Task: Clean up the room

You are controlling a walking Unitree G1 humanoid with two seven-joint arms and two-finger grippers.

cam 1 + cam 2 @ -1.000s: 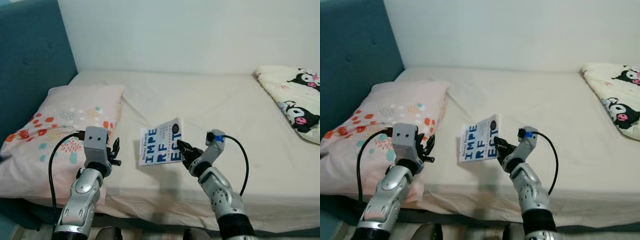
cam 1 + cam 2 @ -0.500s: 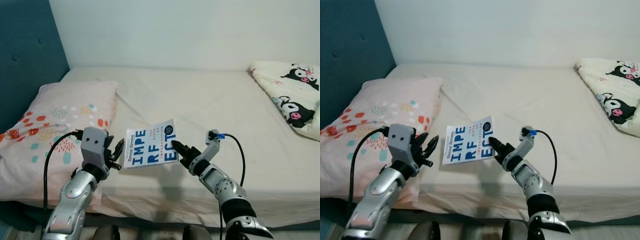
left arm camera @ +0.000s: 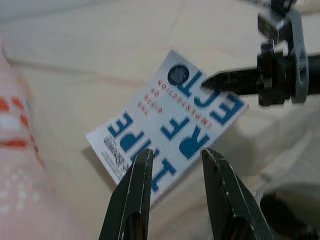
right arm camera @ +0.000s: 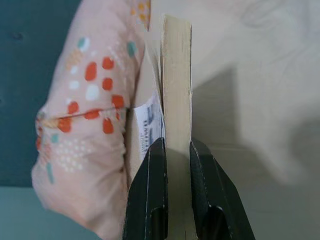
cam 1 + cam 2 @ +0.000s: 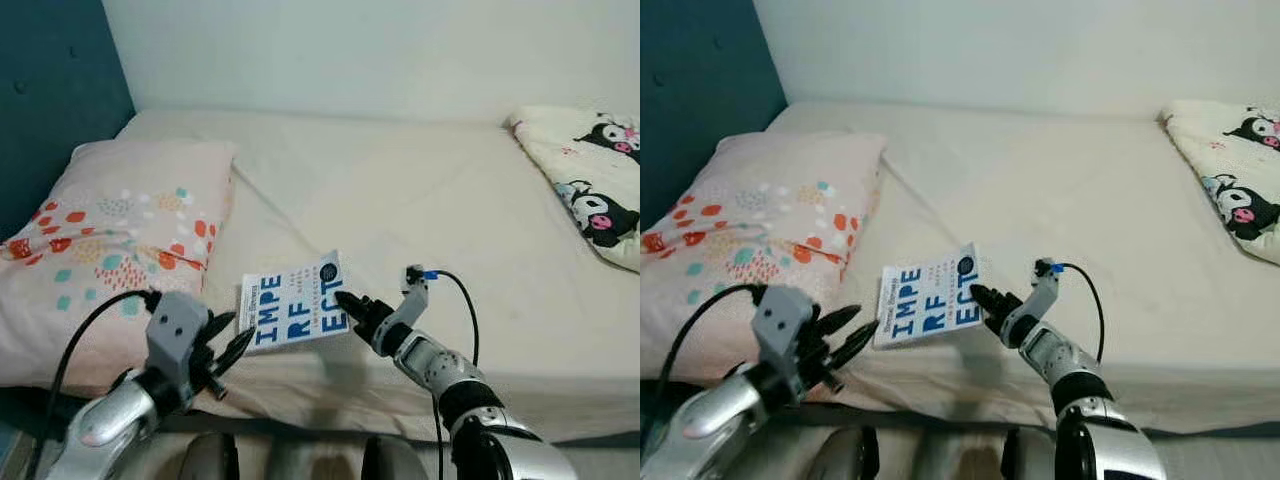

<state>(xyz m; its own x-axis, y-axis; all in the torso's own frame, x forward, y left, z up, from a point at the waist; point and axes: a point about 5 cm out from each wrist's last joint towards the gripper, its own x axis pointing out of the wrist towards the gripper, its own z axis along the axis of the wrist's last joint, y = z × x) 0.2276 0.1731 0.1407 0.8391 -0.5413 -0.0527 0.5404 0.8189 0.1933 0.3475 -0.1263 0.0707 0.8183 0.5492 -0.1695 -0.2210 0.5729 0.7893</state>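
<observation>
A white paperback book (image 5: 293,310) with big blue letters hangs just above the front part of the bed (image 5: 430,190). My right gripper (image 5: 350,307) is shut on the book's right edge; the right wrist view shows its two fingers (image 4: 150,195) clamping the page block (image 4: 176,80). My left gripper (image 5: 232,346) stands open close to the book's left corner, low at the bed's front edge. In the left wrist view its fingers (image 3: 131,195) frame the book's (image 3: 167,125) near corner without touching it.
A pink pillow (image 5: 120,230) with coloured spots lies on the bed's left side, against a teal headboard (image 5: 50,90). A folded cream blanket (image 5: 590,180) with cartoon prints lies at the right. A white wall runs behind.
The camera has tilted and come closer to the bed. The book has sunk lower towards the bed's front edge. My left gripper has dropped and reached in to the book's left corner.
</observation>
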